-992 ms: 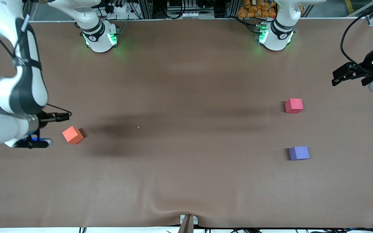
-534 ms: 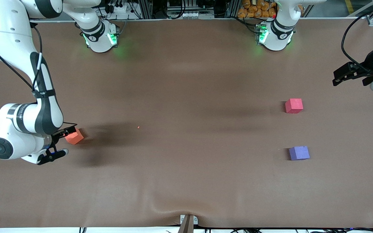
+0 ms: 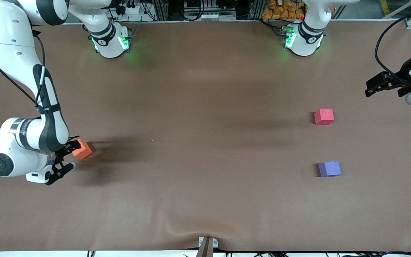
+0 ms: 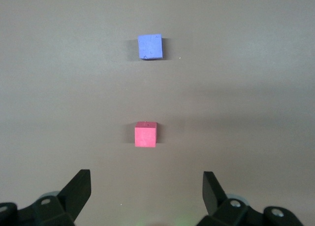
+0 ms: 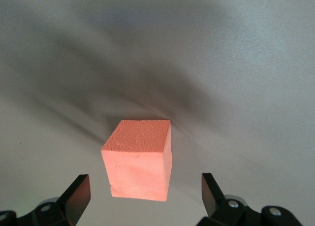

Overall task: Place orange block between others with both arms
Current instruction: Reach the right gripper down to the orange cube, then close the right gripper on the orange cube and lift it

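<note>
My right gripper (image 5: 142, 194) hung low beside the orange block (image 3: 82, 149), fingers spread wide — the block sat on the table (image 3: 205, 200) at the right arm's end. My left gripper (image 4: 146, 191) waited, fingers apart, near the red-pink cube (image 3: 324, 116) and purple cube (image 3: 329, 169).

The brown table (image 3: 205, 89) carries orange block (image 3: 83, 149), red-pink cube (image 3: 324, 116), purple cube (image 3: 329, 169).

The right gripper (image 3: 67, 157) sits low at the front view's left edge, fingers spread wide, while the left gripper (image 3: 371, 87) waits open at the upper right edge.
</note>
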Controlling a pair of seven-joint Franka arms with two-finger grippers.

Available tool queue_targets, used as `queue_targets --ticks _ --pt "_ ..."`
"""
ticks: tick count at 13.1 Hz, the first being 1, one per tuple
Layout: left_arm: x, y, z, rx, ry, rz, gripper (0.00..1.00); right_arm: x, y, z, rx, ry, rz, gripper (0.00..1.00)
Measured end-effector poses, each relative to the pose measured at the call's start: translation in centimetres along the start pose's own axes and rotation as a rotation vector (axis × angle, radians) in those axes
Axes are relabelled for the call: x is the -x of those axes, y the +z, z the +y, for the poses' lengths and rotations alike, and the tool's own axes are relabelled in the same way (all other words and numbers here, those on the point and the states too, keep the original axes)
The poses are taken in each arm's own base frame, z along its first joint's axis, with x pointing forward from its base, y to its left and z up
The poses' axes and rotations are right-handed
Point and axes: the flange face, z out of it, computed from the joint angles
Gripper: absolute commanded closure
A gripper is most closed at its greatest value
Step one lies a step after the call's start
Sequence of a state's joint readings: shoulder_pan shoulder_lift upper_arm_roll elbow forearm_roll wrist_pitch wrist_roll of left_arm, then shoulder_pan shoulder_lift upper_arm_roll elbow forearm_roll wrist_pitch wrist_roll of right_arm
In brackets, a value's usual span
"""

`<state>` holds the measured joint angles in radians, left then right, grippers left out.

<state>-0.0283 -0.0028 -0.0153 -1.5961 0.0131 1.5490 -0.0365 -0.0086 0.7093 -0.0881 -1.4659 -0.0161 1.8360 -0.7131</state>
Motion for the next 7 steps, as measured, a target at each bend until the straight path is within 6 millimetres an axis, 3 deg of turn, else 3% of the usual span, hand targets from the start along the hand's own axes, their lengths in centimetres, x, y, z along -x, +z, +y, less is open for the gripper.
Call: queue_targets --ticks 7 --pt "-0.1 0.1 0.0 0.000 0.000 -0.002 0.00 -0.6 4.6 -0.1 -0.043 -0.008 -0.055 0.00"
